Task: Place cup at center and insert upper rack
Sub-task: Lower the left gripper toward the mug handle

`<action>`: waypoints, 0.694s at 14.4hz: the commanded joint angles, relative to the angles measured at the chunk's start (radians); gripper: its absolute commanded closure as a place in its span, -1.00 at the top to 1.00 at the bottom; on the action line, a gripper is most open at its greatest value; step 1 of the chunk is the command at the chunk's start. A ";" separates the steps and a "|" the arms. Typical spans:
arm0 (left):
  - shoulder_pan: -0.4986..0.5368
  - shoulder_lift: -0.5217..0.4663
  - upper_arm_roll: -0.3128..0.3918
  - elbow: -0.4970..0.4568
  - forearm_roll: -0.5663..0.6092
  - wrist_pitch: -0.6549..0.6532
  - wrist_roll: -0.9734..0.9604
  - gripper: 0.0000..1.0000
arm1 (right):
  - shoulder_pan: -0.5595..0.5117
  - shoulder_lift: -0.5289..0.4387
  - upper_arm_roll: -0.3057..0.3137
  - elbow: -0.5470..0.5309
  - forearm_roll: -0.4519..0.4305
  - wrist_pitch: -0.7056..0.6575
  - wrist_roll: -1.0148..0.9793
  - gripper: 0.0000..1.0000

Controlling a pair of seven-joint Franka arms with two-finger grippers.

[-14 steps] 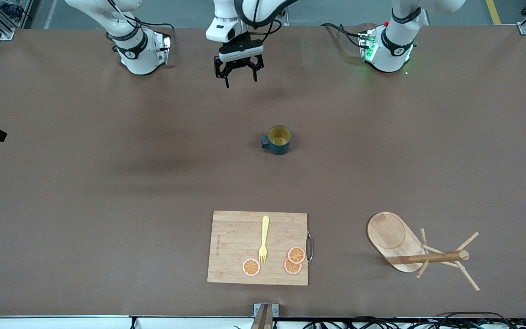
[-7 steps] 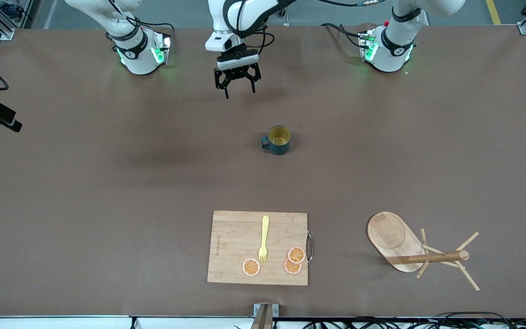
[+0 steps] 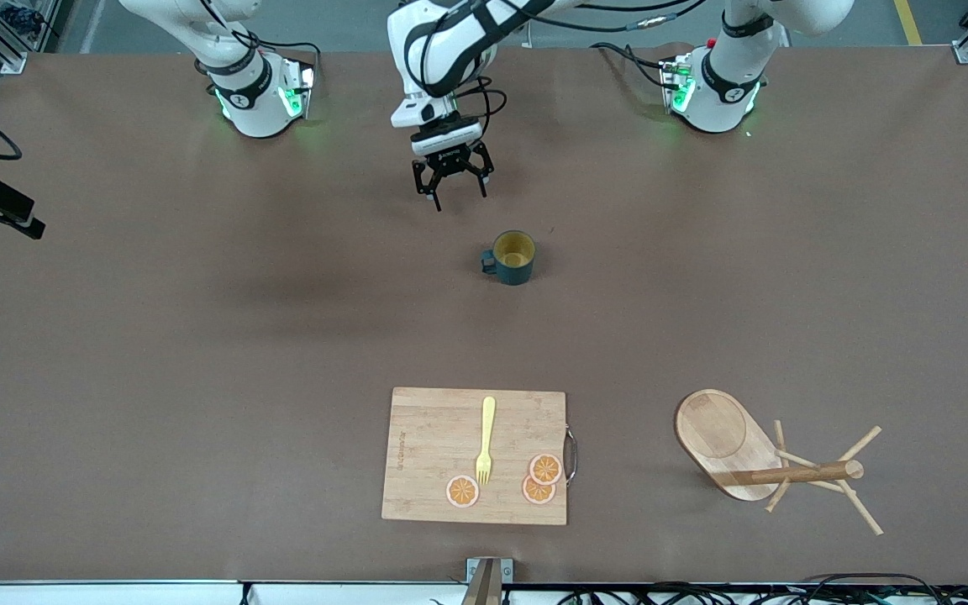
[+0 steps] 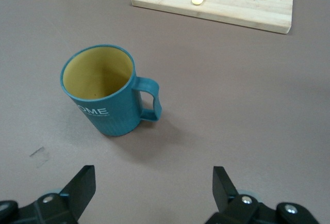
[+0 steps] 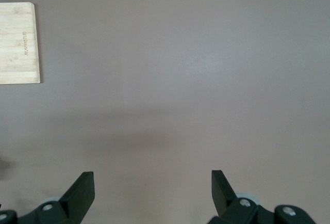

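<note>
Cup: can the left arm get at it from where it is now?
Probably yes. The left gripper hangs open over bare table just short of the cup, which stands upright and alone, handle toward the right arm's end. Nothing lies between them; the cutting board is well clear.

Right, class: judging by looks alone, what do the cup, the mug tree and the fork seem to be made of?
Cup: matte teal outside, yellow inside, ribbed; ceramic or plastic, can't tell.
Mug tree: light wood, smooth, grain visible.
Fork: plain pale yellow, probably plastic or bamboo fibre.
</note>
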 commanded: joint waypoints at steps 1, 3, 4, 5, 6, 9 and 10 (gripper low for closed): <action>-0.028 0.027 0.022 0.027 0.060 -0.021 -0.006 1.00 | 0.004 -0.031 -0.001 -0.016 -0.007 0.010 -0.009 1.00; -0.063 0.047 0.048 0.029 0.090 -0.027 -0.009 1.00 | 0.001 -0.029 -0.001 -0.010 -0.005 0.018 -0.010 1.00; -0.091 0.058 0.068 0.029 0.099 -0.028 -0.009 1.00 | 0.003 -0.028 -0.001 -0.010 -0.005 0.018 -0.010 1.00; -0.118 0.063 0.097 0.029 0.117 -0.028 -0.012 1.00 | 0.004 -0.026 -0.001 -0.008 -0.002 0.017 -0.010 1.00; -0.154 0.066 0.130 0.029 0.140 -0.033 -0.035 1.00 | 0.006 -0.026 -0.001 -0.008 -0.001 0.015 -0.010 1.00; -0.195 0.075 0.171 0.027 0.202 -0.036 -0.112 0.99 | 0.003 -0.026 -0.001 -0.008 -0.001 0.014 -0.010 1.00; -0.195 0.079 0.172 0.026 0.214 -0.045 -0.113 0.99 | 0.003 -0.026 -0.001 -0.007 -0.002 0.015 -0.010 1.00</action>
